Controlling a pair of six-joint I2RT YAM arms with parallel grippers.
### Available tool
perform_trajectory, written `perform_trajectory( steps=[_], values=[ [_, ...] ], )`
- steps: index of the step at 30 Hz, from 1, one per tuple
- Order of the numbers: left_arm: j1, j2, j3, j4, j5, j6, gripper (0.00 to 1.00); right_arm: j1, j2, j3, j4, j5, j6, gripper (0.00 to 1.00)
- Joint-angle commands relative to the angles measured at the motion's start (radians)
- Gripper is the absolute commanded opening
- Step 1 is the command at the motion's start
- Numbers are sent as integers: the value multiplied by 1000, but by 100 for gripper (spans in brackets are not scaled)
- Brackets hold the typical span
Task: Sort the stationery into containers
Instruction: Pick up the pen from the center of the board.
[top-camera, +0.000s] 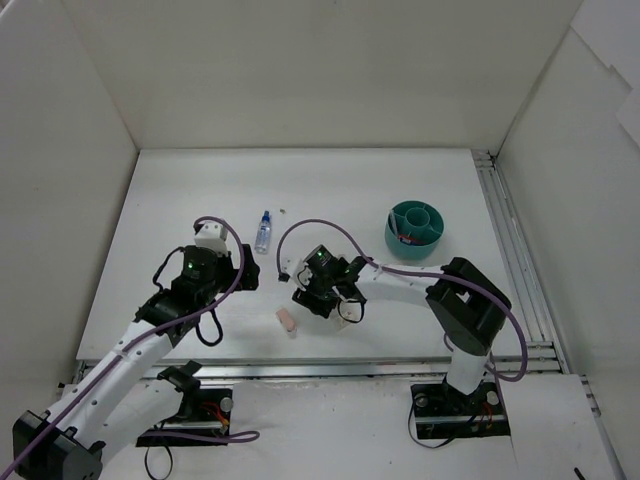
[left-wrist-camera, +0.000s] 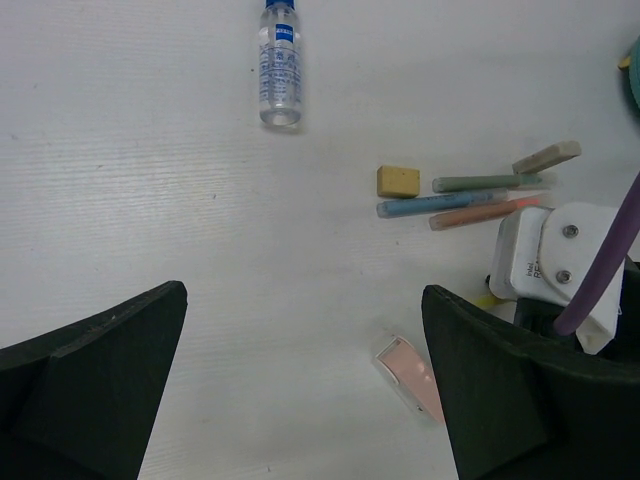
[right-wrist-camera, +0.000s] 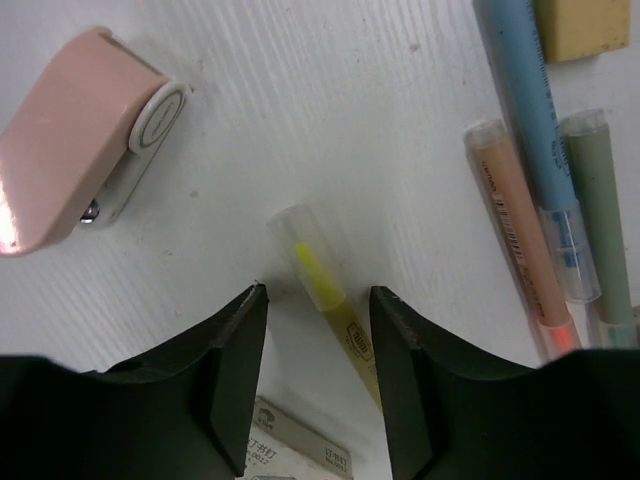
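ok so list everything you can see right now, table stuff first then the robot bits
bottle: one, clear with blue cap, lying apart from the rest
bowl: one, teal, divided inside, right side of the table; something red inside, too small to name
pens: three, side by side: blue pen, green-grey pen, orange pen
cube: one, tan, at the pens' end
highlighter: one, yellow, clear cap, between the right gripper's fingers
pink stapler: one, towards the near edge, between the arms
grey eraser: one, beside the pens
table: one, white
left gripper: open, above bare table
right gripper: open, astride the highlighter, not visibly touching
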Motion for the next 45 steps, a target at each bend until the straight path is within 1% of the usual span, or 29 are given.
perform_trajectory(
  steps=[1,4,5,7,8,11,14,18,19,20,21,23,24,25,26,31,32,34,35,37,38,41,45],
  values=[
    [7,-5,15,18,-40,4,100,22,26,23,30,165,18,41],
    [7,-5,17,15,-44,9,100,28,25,14,95,237,33,31],
    [7,-5,20,16,-43,12,100,31,17,2,128,248,33,24],
    [7,-3,21,16,-46,15,100,30,-3,-14,167,274,21,18],
    [7,-3,21,16,-47,18,100,30,-12,-21,185,274,15,12],
    [7,-8,18,19,-49,24,100,28,-47,-49,237,259,-10,0],
    [7,-11,18,25,-46,33,100,30,-98,-69,283,202,-31,0],
    [7,-6,21,41,-31,47,100,16,-194,-121,419,178,-43,0],
    [7,-5,24,45,-27,53,100,8,-242,-133,450,161,-37,0],
    [7,3,26,48,-26,56,100,-27,-266,-156,479,146,-30,0],
    [7,6,30,54,-20,60,100,-45,-291,-170,545,127,4,0],
    [7,17,35,70,-11,66,100,-99,-361,-213,617,141,35,0],
    [7,23,41,77,3,69,100,-123,-380,-231,700,156,70,0],
    [7,32,43,83,12,75,100,-139,-413,-245,743,209,93,0],
    [7,40,44,100,18,79,100,-181,-424,-260,792,226,124,0],
    [7,106,80,136,61,107,100,-332,-438,-244,839,248,205,0],
    [7,118,83,146,69,113,100,-379,-435,-244,860,242,216,0],
    [7,146,93,156,69,118,100,-424,-420,-245,885,210,225,0],
    [7,152,96,163,69,118,100,-468,-415,-245,906,195,233,0],
    [7,176,107,171,69,126,100,-504,-397,-248,929,168,231,0],
    [7,182,112,174,103,127,100,-536,-392,-254,946,170,236,0],
    [7,204,126,177,115,141,100,-593,-380,-262,963,104,245,0],
    [7,235,135,186,153,168,100,-627,-356,-281,966,47,248,0]
  ],
)
